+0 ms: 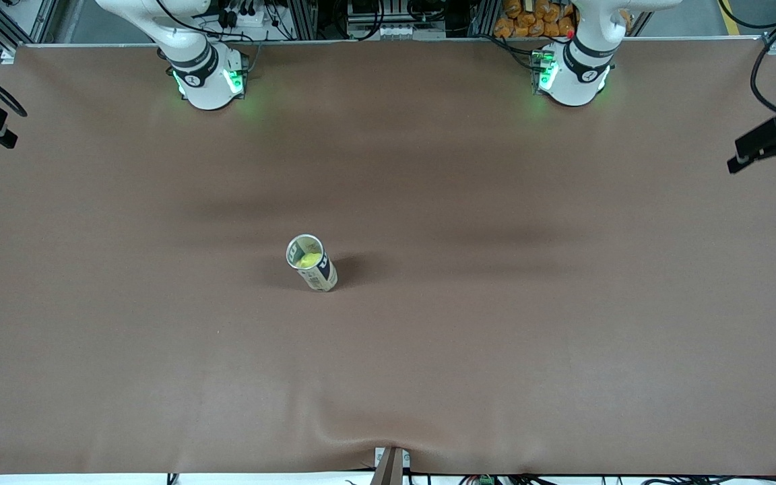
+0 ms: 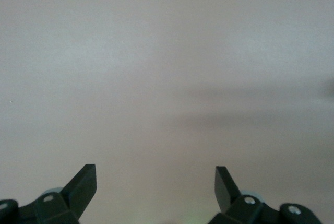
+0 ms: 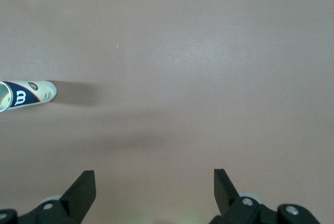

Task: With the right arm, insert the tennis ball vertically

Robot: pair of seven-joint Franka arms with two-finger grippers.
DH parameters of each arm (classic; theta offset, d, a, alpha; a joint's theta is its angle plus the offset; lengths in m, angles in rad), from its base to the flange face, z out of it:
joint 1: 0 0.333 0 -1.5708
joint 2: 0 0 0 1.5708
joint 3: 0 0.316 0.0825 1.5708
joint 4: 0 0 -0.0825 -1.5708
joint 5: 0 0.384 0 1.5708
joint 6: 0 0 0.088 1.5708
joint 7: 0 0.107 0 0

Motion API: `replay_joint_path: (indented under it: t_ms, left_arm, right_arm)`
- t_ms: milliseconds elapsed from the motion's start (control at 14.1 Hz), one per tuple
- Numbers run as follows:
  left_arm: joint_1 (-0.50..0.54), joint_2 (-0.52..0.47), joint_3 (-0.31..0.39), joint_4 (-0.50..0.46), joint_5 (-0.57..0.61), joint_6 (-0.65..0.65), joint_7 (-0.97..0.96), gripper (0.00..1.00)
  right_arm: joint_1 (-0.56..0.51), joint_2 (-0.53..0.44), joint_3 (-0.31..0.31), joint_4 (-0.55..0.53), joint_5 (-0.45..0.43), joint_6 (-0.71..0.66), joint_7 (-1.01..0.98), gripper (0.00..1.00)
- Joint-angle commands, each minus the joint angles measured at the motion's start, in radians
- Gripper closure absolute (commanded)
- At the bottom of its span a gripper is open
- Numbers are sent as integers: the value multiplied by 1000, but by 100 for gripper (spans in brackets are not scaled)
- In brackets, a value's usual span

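Both tools, right tool [image 3: 154, 190] and left tool [image 2: 155, 187], hang wide open, empty, over bare table [image 1: 563, 323]; ball [image 1: 306, 261] inside can [image 1: 312, 263].

Soft, even light from above fills the brown table [image 1: 563, 323], with faint long shadows across its middle, a short dark shadow beside the can [image 1: 312, 263], green glow at both arm bases, and hazy wrist views.
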Motion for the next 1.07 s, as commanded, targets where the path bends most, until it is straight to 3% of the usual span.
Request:
replay_joint_path:
  t_ms: [0,284,498,995]
  left_arm:
    - [-40,-97,-1,-101,3,8,-71,0]
    - [-40,-149,-61,-167,9,9,-173,0]
    - [-36,-207,-99,-216,109,45,-177,0]
    - [-12,-145,-63,-106,95,-7,-151,0]
  right_arm:
    - [-2,8,2,22,-12,-15,-11,0]
    - [-5,8,1,21,-12,-18,-13,0]
    - [-4,8,1,21,-12,-18,-11,0]
    - [-4,8,1,21,-11,-18,-11,0]
